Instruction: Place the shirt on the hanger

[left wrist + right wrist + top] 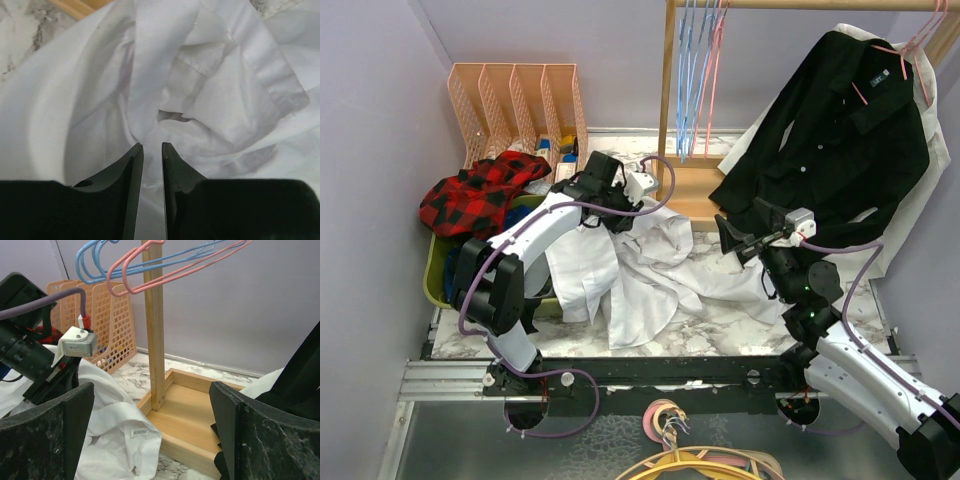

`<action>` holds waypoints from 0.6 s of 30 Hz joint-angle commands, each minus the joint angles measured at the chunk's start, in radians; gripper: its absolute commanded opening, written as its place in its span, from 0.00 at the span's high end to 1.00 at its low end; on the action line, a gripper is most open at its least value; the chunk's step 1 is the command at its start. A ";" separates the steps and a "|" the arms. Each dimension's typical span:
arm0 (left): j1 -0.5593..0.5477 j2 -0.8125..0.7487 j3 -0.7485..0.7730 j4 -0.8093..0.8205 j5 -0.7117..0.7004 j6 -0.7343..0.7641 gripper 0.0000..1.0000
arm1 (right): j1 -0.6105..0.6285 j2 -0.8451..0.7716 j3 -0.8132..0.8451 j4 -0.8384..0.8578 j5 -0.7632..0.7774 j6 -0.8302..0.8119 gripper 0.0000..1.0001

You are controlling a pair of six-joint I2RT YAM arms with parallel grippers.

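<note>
Marble table holds shirt, wooden rack base, orange organizer

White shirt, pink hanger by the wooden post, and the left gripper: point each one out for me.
shirt (655, 285): top view, on the crumpled body lying on the table.
hanger (185, 269): right wrist view, on its sloping pink wire.
left gripper (152, 146): left wrist view, midway between the fingertips, at the white fabric.

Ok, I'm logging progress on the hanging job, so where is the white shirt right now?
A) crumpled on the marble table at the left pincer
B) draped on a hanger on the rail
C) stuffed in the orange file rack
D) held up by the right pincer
A: the shirt lies rumpled on the table, with the left pincer slightly open over it, while the right pincer is open and empty.
</note>
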 commanded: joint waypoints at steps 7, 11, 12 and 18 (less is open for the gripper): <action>-0.061 0.042 0.034 0.032 -0.205 -0.073 0.69 | 0.004 0.004 -0.016 0.037 -0.030 0.004 0.02; -0.099 0.029 0.031 0.092 -0.337 -0.086 0.69 | 0.005 0.027 0.003 0.051 -0.033 0.001 0.01; -0.102 0.007 0.031 0.093 -0.349 -0.090 0.69 | 0.004 0.038 0.022 0.060 -0.031 -0.002 0.01; -0.103 -0.025 -0.003 0.091 -0.363 -0.094 0.68 | 0.003 0.245 0.383 -0.183 0.102 0.077 0.21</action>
